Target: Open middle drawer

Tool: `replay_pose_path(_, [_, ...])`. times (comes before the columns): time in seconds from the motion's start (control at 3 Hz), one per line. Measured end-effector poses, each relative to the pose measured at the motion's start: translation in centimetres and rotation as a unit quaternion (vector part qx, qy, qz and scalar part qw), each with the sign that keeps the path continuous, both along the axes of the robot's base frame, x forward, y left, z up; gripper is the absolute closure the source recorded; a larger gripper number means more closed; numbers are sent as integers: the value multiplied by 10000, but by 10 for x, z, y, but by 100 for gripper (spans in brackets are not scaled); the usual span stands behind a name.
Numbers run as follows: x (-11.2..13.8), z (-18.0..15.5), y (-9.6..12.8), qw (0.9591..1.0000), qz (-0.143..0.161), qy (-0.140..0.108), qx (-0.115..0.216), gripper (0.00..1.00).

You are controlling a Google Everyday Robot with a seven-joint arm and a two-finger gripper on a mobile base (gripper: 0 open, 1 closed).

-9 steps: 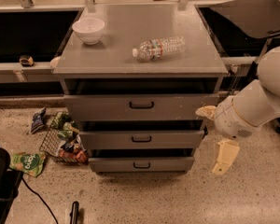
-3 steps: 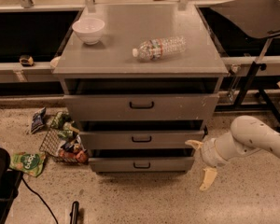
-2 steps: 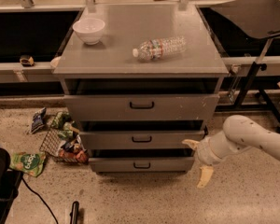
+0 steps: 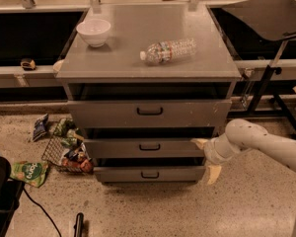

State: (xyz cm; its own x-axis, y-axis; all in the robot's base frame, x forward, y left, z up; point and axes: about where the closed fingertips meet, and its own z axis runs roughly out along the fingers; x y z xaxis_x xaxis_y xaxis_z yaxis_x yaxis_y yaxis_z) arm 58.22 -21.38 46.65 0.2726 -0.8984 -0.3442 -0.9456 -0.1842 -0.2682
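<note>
The middle drawer [image 4: 123, 149] is the shallow grey front second from the top of the grey cabinet [image 4: 148, 58], with a small black loop handle [image 4: 149, 146] at its centre. It stands out slightly further than the taller top drawer [image 4: 197, 113] above it. My gripper [image 4: 206, 158] is at the right end of the middle drawer, open and empty. Its upper cream finger [image 4: 199, 142] lies against the drawer's right top corner. Its lower finger [image 4: 213, 174] hangs beside the right end of the lowest drawer [image 4: 118, 174]. My white arm [image 4: 266, 144] comes in from the right.
A white bowl [image 4: 93, 31] and a lying plastic bottle [image 4: 167, 50] are on the cabinet top. Snack bags and a wire basket [image 4: 64, 149] lie on the floor left of the cabinet. A black stand [image 4: 266, 78] is at right, and a black object with a cable [image 4: 2, 191] at lower left.
My arm has dropped from beside the top drawer and moved left, bringing the gripper up to the right end of the middle drawer. The drawers have not visibly moved.
</note>
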Motion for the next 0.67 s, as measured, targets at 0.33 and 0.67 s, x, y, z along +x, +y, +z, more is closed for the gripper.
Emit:
replay_pose_path(0.33, [32, -12, -2, 9994, 172, -292, 67, 0])
replay_pose_path(0.67, [61, -23, -1, 9984, 68, -477, 305, 0])
